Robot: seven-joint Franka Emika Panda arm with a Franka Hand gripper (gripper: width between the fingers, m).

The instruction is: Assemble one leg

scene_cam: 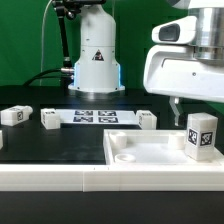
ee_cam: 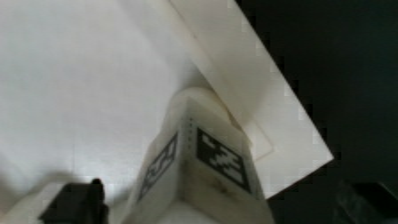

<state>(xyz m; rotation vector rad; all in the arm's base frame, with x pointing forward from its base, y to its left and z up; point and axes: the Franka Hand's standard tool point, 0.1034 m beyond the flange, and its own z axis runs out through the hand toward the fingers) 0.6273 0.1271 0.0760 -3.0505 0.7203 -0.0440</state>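
- Leg (scene_cam: 200, 135): upright on the tabletop (scene_cam: 140, 152), near its corner at the exterior view's right.
- Tool (scene_cam: 180, 108): just above and beside the leg. One finger (ee_cam: 71, 202) shows, clear of it, and the gripper is open.
- Step, as I judge: seating the leg.
- Next: I'd centre, grip, then twist.

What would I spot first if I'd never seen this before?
Probably the small white upright plastic post with a black-and-white square tag, standing on the wide white square tray at the exterior view's right. Just above it hangs the robot's bulky white wrist with its gripper. Behind, the flat marker board lies on the black table.
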